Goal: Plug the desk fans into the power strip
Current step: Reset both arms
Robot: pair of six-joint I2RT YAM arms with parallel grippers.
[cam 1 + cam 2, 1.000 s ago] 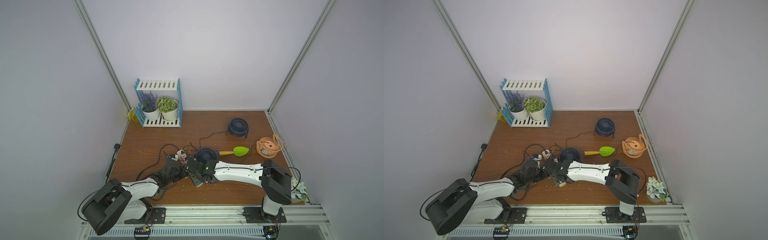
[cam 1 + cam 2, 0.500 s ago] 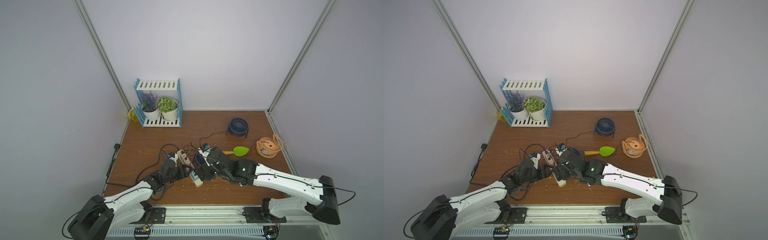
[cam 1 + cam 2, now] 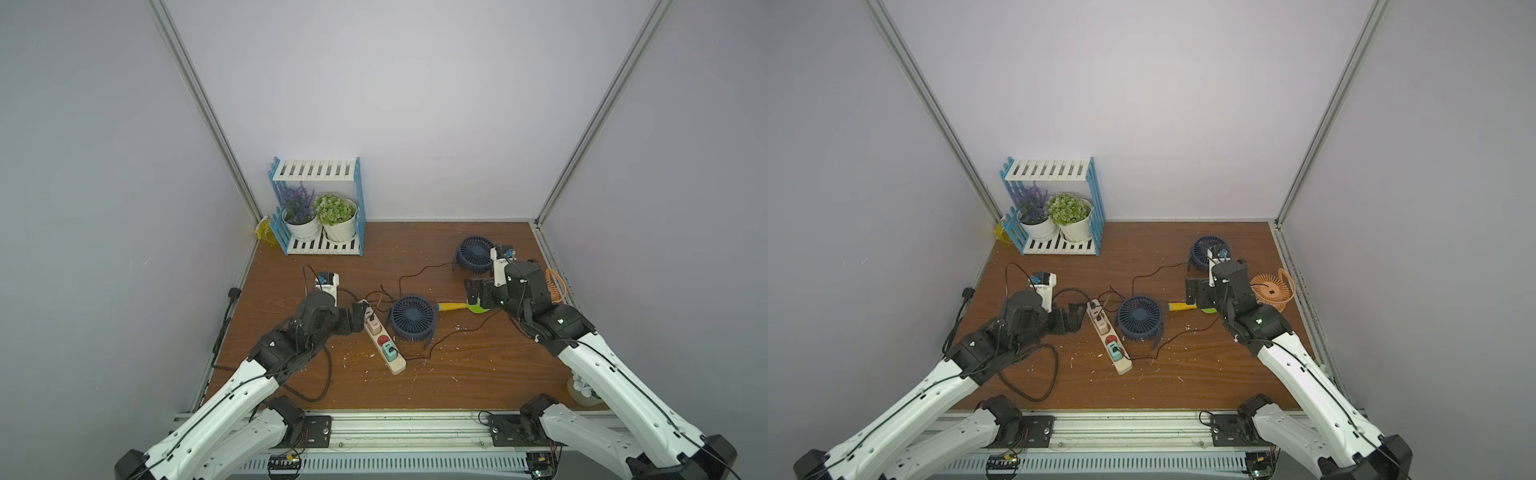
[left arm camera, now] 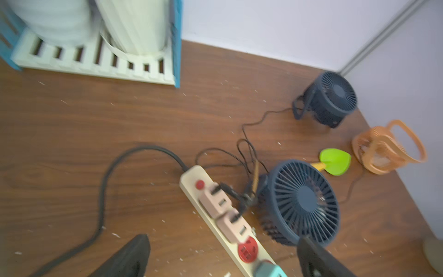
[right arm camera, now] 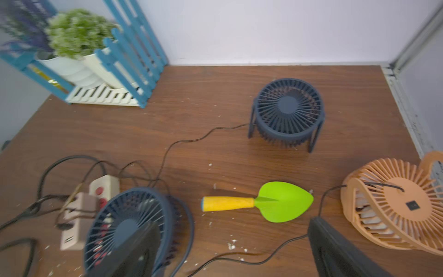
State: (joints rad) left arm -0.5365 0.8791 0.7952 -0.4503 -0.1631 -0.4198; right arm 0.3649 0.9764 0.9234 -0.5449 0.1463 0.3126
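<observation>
Both top views: power strip (image 3: pixel 384 340) lies diagonal on wooden table (image 3: pixel 478 374), centre-front, thick black cord off far end. Navy desk fan (image 3: pixel 411 320) just beside it. And left gripper (image 3: pixel 358 316) sits by strip's far end, claw spread, nothing in it. Over to right gripper (image 3: pixel 1196 293): well apart from strip, near green scoop (image 3: pixel 453 306), claw wide, empty.

Left wrist: fingers (image 4: pixel 129 259) splayed either side of strip; two pink adapters (image 4: pixel 213 201) and teal plug (image 4: pixel 266 269) seated in it.

Right wrist: fingers (image 5: pixel 335 251) wide apart; scoop ahead, orange fan (image 5: pixel 395 208) alongside.
</observation>
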